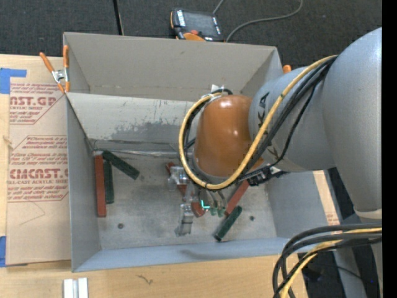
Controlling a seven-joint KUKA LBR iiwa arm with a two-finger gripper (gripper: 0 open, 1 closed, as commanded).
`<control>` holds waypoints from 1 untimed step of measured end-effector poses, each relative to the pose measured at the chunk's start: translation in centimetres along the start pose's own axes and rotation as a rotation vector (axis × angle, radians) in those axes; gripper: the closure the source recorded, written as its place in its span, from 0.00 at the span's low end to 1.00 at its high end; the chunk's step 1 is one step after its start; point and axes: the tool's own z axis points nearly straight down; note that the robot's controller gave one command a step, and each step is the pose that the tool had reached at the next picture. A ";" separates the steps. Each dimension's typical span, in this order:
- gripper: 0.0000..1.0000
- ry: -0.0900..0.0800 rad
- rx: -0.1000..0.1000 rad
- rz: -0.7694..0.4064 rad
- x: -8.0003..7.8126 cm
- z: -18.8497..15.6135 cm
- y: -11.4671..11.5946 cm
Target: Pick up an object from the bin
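the gripper [185,216] hangs low over the middle of the bin [124,228] floor, and i cannot tell if it is open or closed. a small red piece [198,209] lies just beside it, with a dark green stick [227,223] near on its right.

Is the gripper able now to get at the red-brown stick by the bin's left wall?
Probably yes: the gripper has bare floor between it and the red-brown stick. But the stick lies near the wall, with a dark green stick beside it, so grasping may be tight.
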 end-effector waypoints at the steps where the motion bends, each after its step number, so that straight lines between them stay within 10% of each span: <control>1: 1.00 -0.007 -0.001 0.002 -0.2 -0.3 -0.1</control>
